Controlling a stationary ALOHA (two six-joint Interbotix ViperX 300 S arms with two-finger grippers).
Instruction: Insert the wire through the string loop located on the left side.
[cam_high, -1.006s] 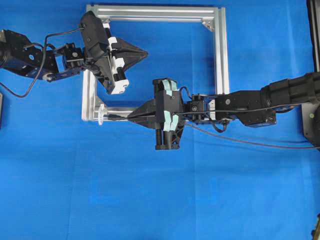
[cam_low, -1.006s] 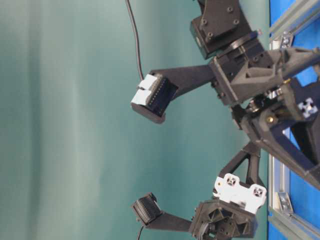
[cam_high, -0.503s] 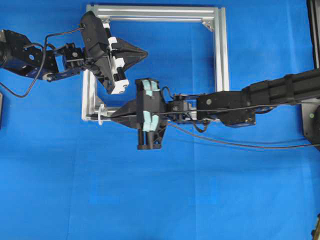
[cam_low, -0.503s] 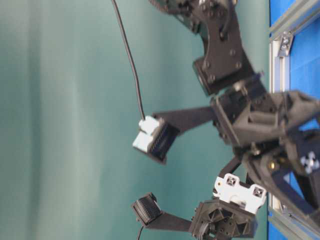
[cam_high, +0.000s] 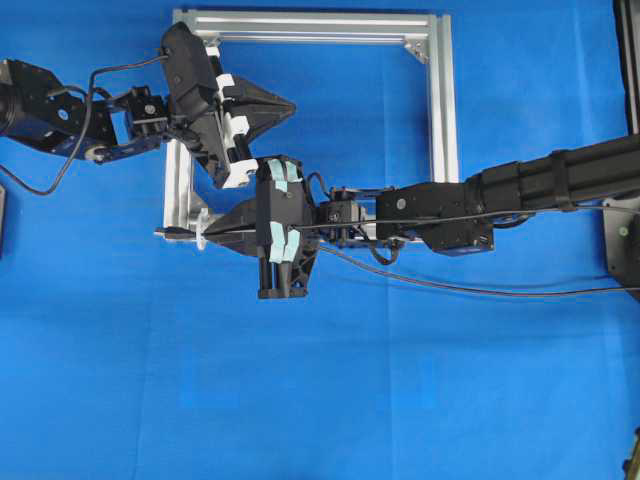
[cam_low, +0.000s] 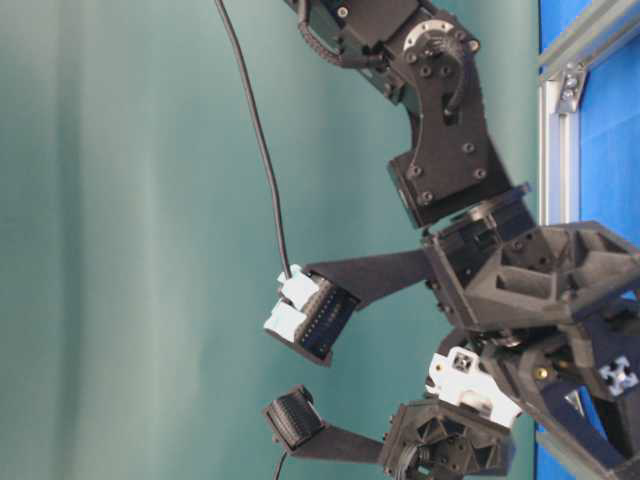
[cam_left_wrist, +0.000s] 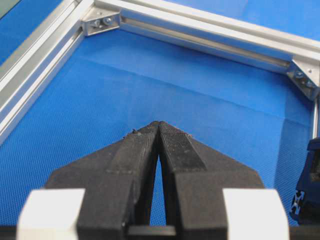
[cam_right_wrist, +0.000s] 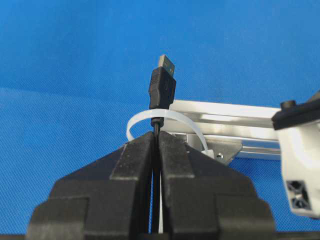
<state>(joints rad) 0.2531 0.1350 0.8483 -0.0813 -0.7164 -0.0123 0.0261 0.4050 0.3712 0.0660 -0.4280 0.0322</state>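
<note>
1. My right gripper (cam_right_wrist: 156, 137) had its jaws clamped on the wire (cam_right_wrist: 156, 126).
2. Its plug (cam_right_wrist: 162, 89) stood past the string loop (cam_right_wrist: 165, 119) at the frame (cam_high: 180, 190).
3. My left gripper (cam_left_wrist: 159, 125) hung empty, jaws together, above the table (cam_high: 400, 380).

blue table (cam_high: 300, 400), aluminium frame (cam_high: 445, 120) on it

Brushed silver metal frame (cam_high: 440, 110); matt woven blue cloth (cam_high: 400, 380); translucent white plastic string loop (cam_right_wrist: 165, 120)
</note>
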